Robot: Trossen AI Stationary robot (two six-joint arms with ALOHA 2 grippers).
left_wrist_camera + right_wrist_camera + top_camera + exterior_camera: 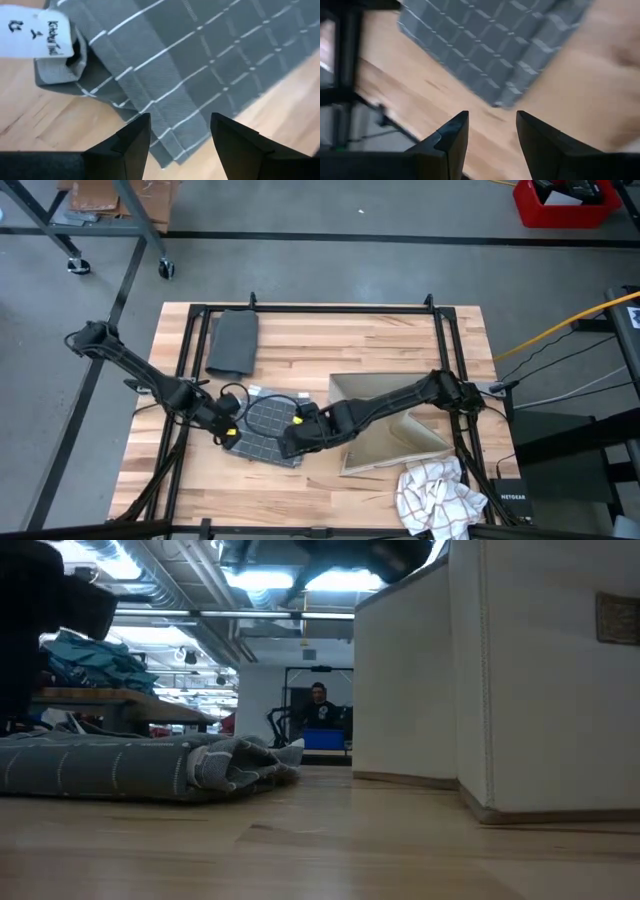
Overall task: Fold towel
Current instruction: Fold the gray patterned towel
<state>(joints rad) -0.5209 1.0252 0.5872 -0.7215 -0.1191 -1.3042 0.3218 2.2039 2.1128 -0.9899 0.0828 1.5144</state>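
The wooden butcher-block bench [330, 340] carries, nearest its front edge, a crumpled white cloth with a red check pattern [438, 495], lying at the front right corner. Just behind it sits a beige fabric storage box [385, 425], lying on the right half of the bench; in the low view its pale wall fills the right side. To the left of the box, near the middle of the bench, lies the grey towel with thin white grid lines [268, 425], folded in layers with some edges bunched; a white care label [37, 32] shows at one folded corner in the left wrist view. The left pincer [228, 430] stands at the towel's left edge; its two dark fingers are spread apart above the cloth edge and grasp nothing. The right pincer [295, 438] stands at the towel's right front edge; its fingers are parted, with bare wood between them and the towel corner just beyond, and it holds nothing. Farther back, near the left rear of the bench, a plain dark grey folded cloth [233, 342] lies just behind the towel. Beyond the bench, a person [318, 700] stands in the room.
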